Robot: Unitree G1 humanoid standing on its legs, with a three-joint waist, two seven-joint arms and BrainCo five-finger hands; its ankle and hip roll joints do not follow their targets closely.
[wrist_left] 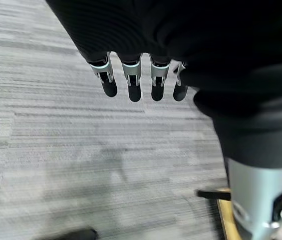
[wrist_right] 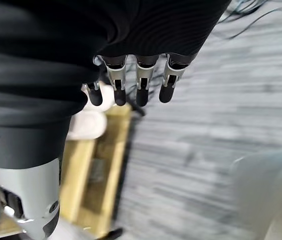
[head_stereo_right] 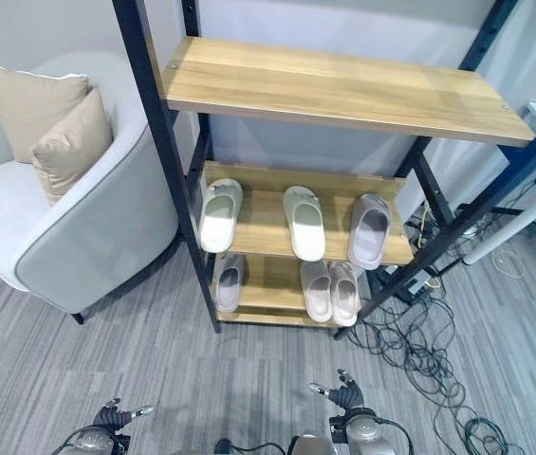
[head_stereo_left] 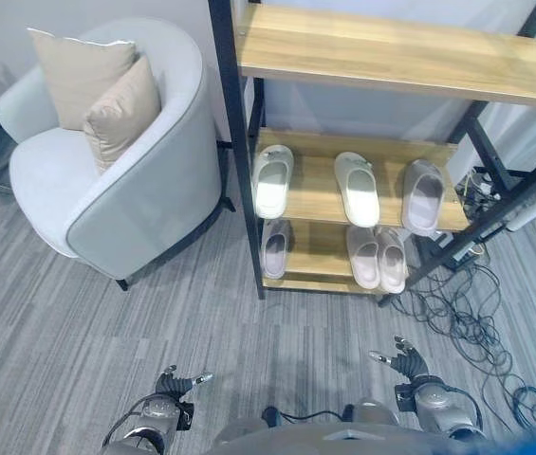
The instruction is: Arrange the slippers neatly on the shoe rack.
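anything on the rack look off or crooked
The grey slipper at the right end of the middle shelf lies at the front edge, much like the two pale ones beside it. The lone slipper below has no partner beside it.

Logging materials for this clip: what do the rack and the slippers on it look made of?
Shoe rack: shelves look like light wood or laminate, with visible grain and a matte finish, on a black frame, probably painted metal. Slippers: pale, smooth and thick-soled with no seams, probably moulded foam or rubber, matte.
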